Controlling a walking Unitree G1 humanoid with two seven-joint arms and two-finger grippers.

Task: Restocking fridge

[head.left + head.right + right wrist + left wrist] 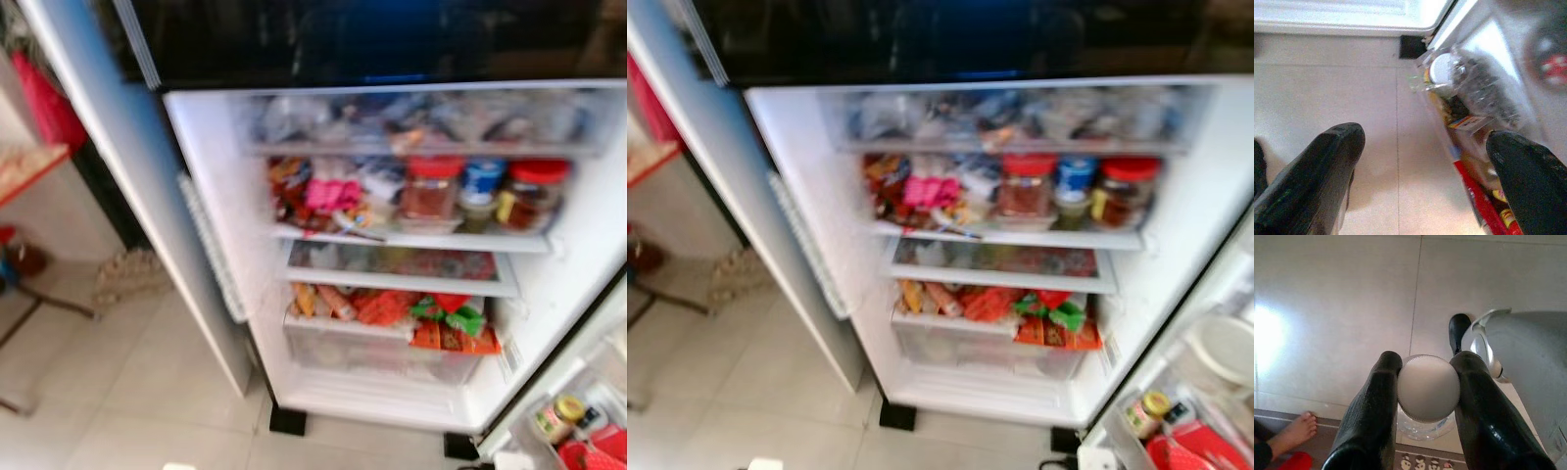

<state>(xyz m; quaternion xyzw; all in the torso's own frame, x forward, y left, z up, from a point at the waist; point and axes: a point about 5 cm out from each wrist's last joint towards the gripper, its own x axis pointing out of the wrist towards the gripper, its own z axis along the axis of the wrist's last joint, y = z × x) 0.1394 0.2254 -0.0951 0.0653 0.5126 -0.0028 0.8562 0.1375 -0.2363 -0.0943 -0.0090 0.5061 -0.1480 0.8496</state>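
Item: clear jar [1425,423] with white ribbed lid [1428,387], carried low over the floor tiles [1342,308].
Handling: I judge it rigid, smooth-walled, possibly breakable (contents unclear); the ribbed lid is the surest hold.
Left hand [1428,382]: fingers pinching the lid on both sides.
Right hand [1425,161]: spread wide, holding nothing, beside the door bin [1469,98].
Destination: open fridge [411,245], shelves crowded.

Bare foot [1297,431] on dark brown mat; woven mat [129,274] nr red cloth [47,103].
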